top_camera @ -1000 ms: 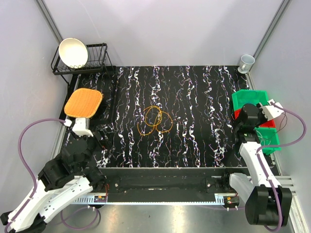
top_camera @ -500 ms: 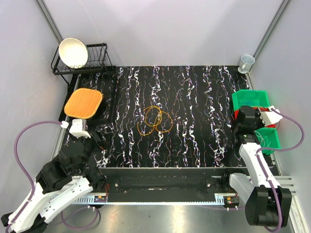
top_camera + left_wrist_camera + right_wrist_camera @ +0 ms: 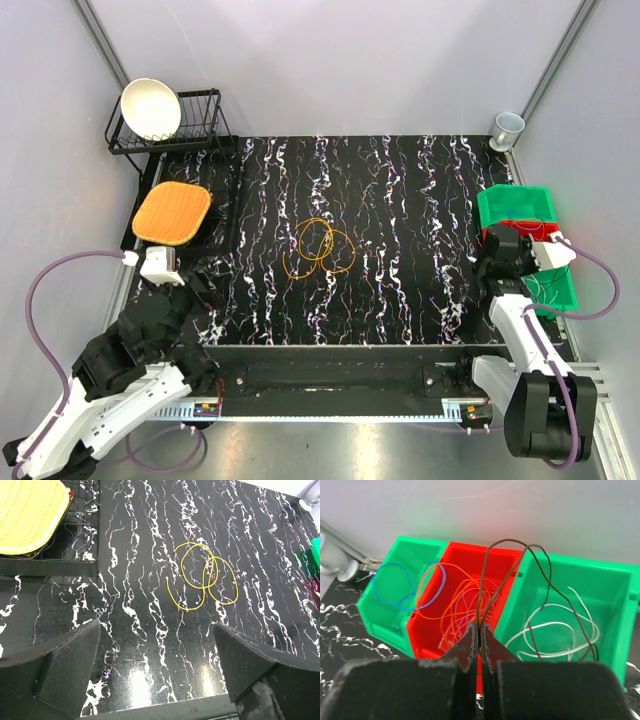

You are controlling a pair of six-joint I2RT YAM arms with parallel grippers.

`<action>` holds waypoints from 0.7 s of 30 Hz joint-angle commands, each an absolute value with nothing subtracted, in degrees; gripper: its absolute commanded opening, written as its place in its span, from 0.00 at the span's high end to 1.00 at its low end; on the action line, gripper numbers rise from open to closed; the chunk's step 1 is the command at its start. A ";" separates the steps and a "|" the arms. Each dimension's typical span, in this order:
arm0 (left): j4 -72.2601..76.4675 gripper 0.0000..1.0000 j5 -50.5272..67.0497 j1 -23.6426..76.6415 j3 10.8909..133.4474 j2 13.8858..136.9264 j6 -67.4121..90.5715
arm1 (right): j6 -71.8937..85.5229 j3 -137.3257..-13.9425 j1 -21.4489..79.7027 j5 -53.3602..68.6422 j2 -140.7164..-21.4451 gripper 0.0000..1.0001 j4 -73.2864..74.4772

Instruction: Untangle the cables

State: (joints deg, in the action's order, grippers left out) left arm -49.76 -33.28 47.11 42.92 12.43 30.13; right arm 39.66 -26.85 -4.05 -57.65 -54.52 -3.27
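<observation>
Over the bins [image 3: 382, 625] on my right, the right gripper [image 3: 480, 632] pinches a brown cable [image 3: 507, 540]; other cables [image 3: 465, 600] look sorted inside, yellow loops [image 3: 202, 575] lie mid-table, and my left gripper [image 3: 156, 640] hangs spread, empty.

Left gripper [image 3: 156, 630] wide; right gripper [image 3: 480, 628] pinching cable [image 3: 506, 540].

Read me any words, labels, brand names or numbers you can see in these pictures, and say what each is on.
No text can be read in any view.
The green bins, red bin, white bowl and cup: no lettering shows.
The small orange-red patch at the near edge: too small to read.
</observation>
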 commanded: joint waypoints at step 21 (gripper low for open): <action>-48.43 0.01 -35.42 47.90 43.07 11.78 31.03 | 53.44 -26.19 -10.28 -56.43 -55.29 1.00 4.57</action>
